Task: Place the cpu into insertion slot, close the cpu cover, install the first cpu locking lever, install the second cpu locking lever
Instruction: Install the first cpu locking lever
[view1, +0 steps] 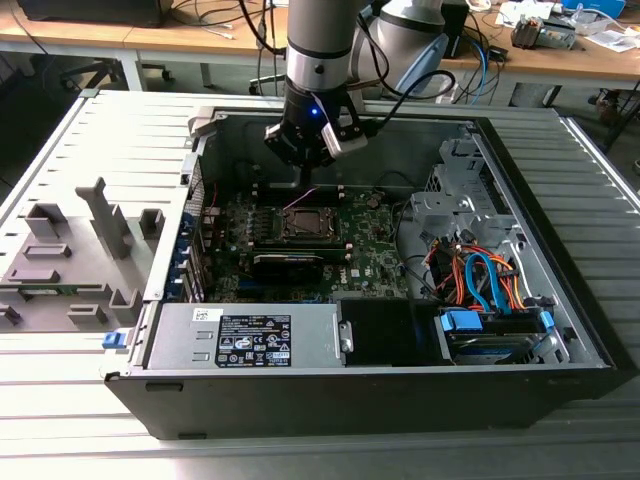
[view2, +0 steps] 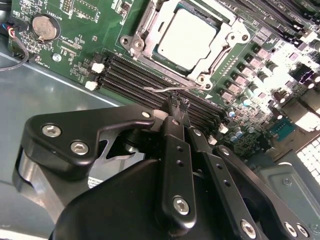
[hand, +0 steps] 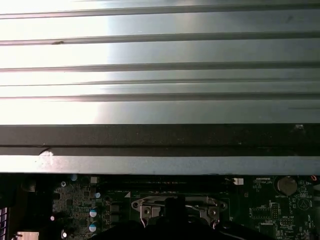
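Second wrist view: pale silvery-beige square cpu (view2: 186, 37) seated flat, framed by silvery cpu cover (view2: 142, 30); thin locking lever (view2: 172, 89) just beyond gripper (view2: 178, 107), jaws closed together, holding nothing.

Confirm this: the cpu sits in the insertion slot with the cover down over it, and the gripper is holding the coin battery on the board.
Not the battery. In the second wrist view the gripper is shut on nothing, the thin wire locking lever just beyond it; the coin battery lies untouched, well away. The rest holds: the cpu sits in the slot, the cpu cover down around it.

Matt pale metal cpu (view2: 186, 31) — shiny silvery cpu cover (view2: 220, 47) — glossy green board (view2: 90, 30).
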